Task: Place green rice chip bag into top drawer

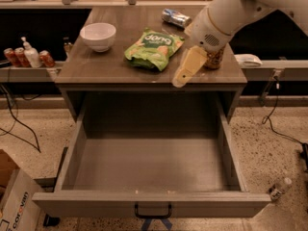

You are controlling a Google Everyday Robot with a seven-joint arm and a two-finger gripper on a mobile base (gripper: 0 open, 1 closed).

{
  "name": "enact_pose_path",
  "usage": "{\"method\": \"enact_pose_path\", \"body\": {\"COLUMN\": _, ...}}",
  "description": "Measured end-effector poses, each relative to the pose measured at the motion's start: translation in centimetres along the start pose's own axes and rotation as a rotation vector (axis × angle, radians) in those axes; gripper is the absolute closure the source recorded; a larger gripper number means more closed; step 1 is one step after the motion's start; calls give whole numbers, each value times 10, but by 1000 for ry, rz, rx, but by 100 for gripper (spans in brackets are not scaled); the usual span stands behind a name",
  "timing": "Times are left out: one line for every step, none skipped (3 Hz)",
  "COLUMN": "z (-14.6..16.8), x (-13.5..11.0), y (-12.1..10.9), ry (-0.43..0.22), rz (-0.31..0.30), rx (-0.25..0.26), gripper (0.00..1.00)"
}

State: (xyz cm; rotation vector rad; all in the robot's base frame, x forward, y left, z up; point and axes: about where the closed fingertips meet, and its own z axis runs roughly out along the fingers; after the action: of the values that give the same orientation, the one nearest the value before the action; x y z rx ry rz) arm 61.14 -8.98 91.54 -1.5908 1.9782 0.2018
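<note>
The green rice chip bag lies flat on the grey table top, near the middle, with its white lettering up. The top drawer below the table top is pulled wide open, and its black handle is at the middle of the front panel. Nothing shows inside it. My gripper hangs from the white arm at the upper right. It points down and to the left over the table's front edge, just right of the bag and a little in front of it, holding nothing that I can see.
A white bowl stands at the table's left. A gold-brown can is partly hidden behind my wrist. A silver can lies at the back. Cans and a bottle stand on the left shelf. A cardboard box is on the floor at the lower left.
</note>
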Motion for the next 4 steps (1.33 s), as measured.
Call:
{"method": "enact_pose_path", "body": {"z": 33, "x": -12, "y": -19, "ry": -18, "rz": 18, "rx": -12, "gripper": 0}}
{"method": "enact_pose_path", "body": {"z": 55, "x": -17, "y": -32, "ry": -20, "rz": 34, "rx": -5, "gripper": 0}}
{"method": "enact_pose_path", "body": {"z": 75, "x": -20, "y": -53, "ry": -37, "rz": 61, "rx": 16, "gripper": 0}}
{"method": "enact_pose_path", "body": {"z": 95, "x": -26, "y": -73, "ry": -50, "rz": 78, "rx": 29, "gripper": 0}}
